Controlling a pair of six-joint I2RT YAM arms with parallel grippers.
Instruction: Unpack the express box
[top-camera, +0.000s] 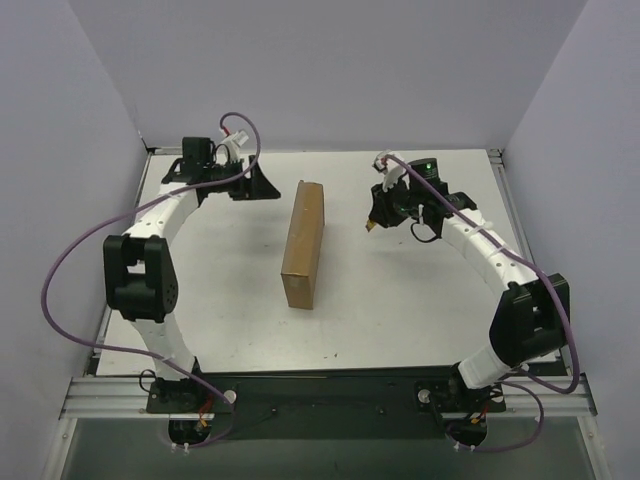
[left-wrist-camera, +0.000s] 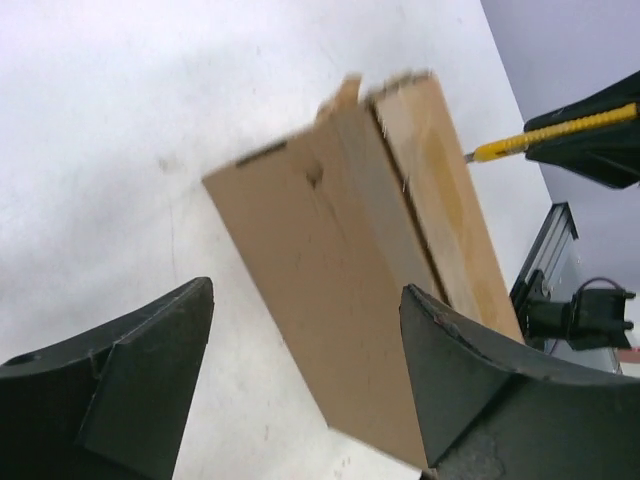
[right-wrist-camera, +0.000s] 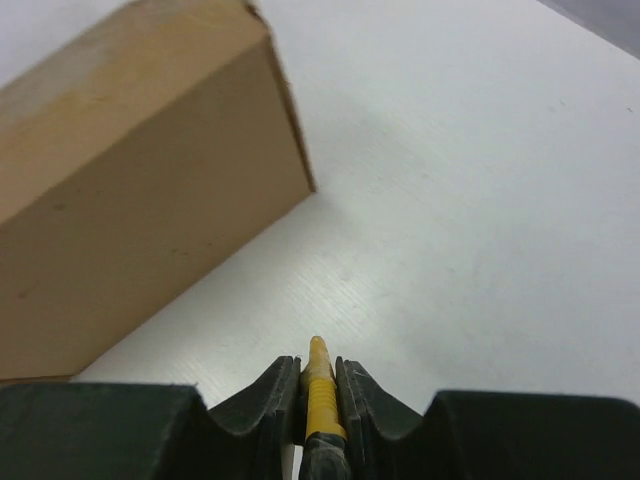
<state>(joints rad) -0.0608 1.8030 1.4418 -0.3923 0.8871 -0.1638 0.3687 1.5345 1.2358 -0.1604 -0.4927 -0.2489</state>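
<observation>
Top external view: the express box (top-camera: 304, 245) stands on its long edge at the centre of the tabletop (top-camera: 400, 300), its lid apparently shut and nothing unpacked. The left fingers (left-wrist-camera: 130, 390) are apart and empty, near its left side. The right fingers (right-wrist-camera: 255, 410) clamp a yellow utility knife (right-wrist-camera: 320, 385). Cutting, opening and emptying likely remain.

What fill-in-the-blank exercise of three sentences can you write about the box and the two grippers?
1. The left gripper is ____ and holds nothing.
2. The right gripper is shut on a utility knife with a ____ handle.
3. The express box stands on its long edge on the white table, ____ the two arms.

Missing words: open; yellow; between.
</observation>
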